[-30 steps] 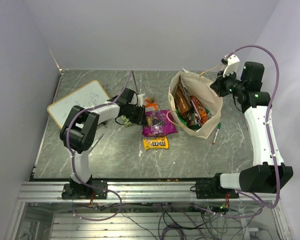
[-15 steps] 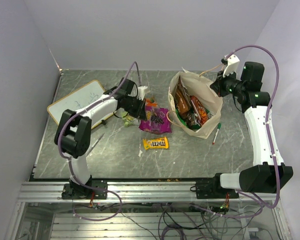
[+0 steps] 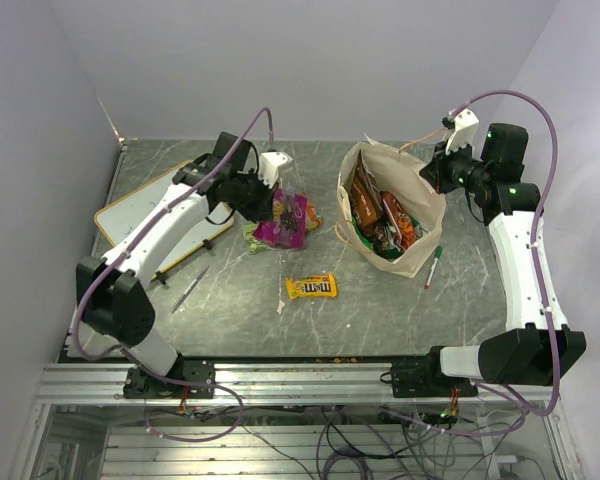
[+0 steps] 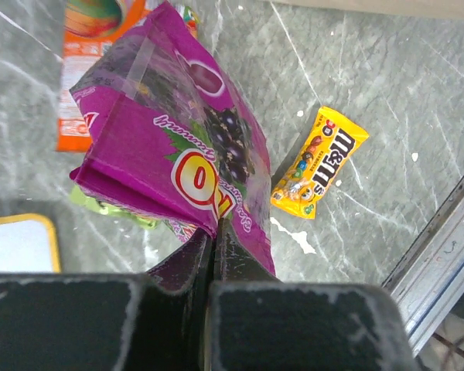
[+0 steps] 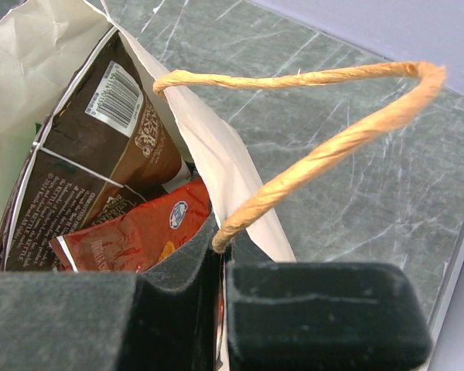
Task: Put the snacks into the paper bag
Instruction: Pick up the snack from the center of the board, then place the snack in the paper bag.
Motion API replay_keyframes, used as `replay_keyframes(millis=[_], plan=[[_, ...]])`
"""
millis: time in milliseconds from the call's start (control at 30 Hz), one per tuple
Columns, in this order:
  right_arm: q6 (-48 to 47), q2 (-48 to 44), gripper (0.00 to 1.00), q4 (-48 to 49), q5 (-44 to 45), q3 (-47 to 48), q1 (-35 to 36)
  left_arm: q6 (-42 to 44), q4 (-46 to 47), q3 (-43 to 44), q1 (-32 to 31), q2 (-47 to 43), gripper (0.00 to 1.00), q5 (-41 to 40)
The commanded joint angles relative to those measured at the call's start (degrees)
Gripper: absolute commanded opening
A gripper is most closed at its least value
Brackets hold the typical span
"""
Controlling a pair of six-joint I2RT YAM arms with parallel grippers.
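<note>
Wrist cams show L gripper [image 4: 216,232] clamping purple pouch [image 4: 170,154], R gripper [image 5: 219,243] clamping paper bag [image 5: 205,143].

At nine o'clock my left arm [image 3: 170,225] and at three my right arm [image 3: 522,265] are white tubes between chunky black joints, each trailing a purple cable [image 3: 515,93]. My left gripper [image 4: 215,232] and right gripper [image 5: 219,251] have matte black fingers [image 4: 178,267].

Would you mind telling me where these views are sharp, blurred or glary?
Left wrist: the purple pouch reads sharp, the left gripper close up is soft and dark. Right wrist: the paper bag handle is crisp, the right gripper blurred. Top external: even light, faint shadows, no strong glare.
</note>
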Motion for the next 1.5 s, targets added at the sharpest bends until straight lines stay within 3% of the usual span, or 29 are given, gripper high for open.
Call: replay_keyframes(millis=[0,100,300,533,800,1000,1233,1467], plan=[[-0.51,-0.01,0.00,2.00,-1.99,1.08,0.08,3.64,1.13,5.32,0.27,-8.31,0.07,-1.86],[-0.47,0.01,0.00,1.88,-2.75,1.37,0.04,1.90,1.84,7.88,0.27,-10.78,0.07,-4.68],[-0.17,-0.31,0.00,1.82,-4.89,1.38,0.07,-0.31,4.49,15.20,0.11,-13.03,0.07,-3.01],[0.40,-0.23,0.00,1.99,-6.34,1.77,0.06,-10.38,7.50,28.68,-1.36,-8.42,0.07,0.82],[2.57,0.50,0.00,3.23,-5.33,2.37,0.04,-21.45,11.56,38.07,-11.79,-1.02,0.07,-2.48],[4.14,0.41,0.00,3.72,-4.83,2.50,0.07,-37.20,14.09,44.09,-14.75,6.51,0.07,0.80],[5.01,-0.52,0.00,4.20,-4.51,1.70,0.10,-45.68,14.33,45.68,-19.09,11.38,0.07,-1.23],[5.01,-0.38,0.00,4.05,-4.79,1.76,0.10,-55.69,19.35,37.95,-19.66,13.13,0.07,1.08]])
